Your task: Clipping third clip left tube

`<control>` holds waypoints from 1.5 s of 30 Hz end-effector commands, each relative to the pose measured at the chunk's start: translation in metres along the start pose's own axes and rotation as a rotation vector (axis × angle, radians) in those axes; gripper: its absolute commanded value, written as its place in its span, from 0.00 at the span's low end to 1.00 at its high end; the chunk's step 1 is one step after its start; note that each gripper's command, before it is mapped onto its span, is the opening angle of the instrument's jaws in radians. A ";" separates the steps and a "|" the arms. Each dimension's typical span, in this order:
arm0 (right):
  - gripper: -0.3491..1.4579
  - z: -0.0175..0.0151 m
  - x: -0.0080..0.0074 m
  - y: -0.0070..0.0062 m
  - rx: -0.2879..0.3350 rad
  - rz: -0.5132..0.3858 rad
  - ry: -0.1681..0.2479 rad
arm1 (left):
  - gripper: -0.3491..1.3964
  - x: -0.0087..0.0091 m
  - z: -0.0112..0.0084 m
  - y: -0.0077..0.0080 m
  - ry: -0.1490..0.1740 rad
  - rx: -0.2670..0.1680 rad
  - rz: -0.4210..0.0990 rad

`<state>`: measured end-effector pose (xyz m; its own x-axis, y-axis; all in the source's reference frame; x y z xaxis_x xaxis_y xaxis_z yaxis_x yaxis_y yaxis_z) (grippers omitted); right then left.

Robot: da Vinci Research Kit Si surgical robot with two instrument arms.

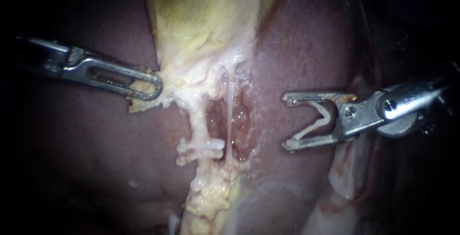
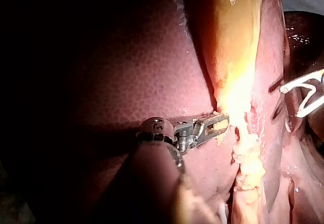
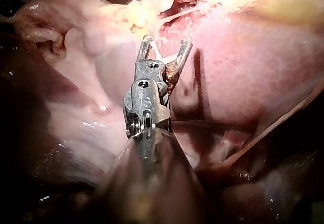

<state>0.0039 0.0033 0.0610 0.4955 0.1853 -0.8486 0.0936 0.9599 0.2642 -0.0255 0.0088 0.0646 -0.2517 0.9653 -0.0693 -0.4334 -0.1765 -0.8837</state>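
1. The left tube [image 1: 198, 120] is pale, thick and ragged, and runs roughly upright.
2. A white clip [image 1: 207, 145] lies crosswise, closed on the tube's lower part.
3. A second clip [image 1: 314, 127], white and V-shaped, sits spread between the right instrument's [image 1: 286, 122] jaws, well apart from the tube.

Our endoscope sits close to the tubes [image 1: 229, 105], facing the gallbladder [image 1: 201, 19] and liver [image 1: 311, 48]. Our wrist cameras look along their own shafts: left instrument [image 2: 221, 122] at the gallbladder's edge, right instrument [image 3: 167, 41] toward the tubes. The right instrument's clip [image 1: 311, 128] shows in both the endoscope and left wrist views.
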 end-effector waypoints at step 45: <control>0.47 0.0101 0.0031 0.0007 0.151 0.292 0.324 | 0.00 0.0053 -0.0092 0.0033 0.096 -0.014 0.005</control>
<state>0.0147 0.0022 0.0637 0.2238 0.5320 -0.8166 0.1275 0.8147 0.5657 -0.0204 0.0151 0.0571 -0.1695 0.9785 -0.1172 -0.4191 -0.1792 -0.8901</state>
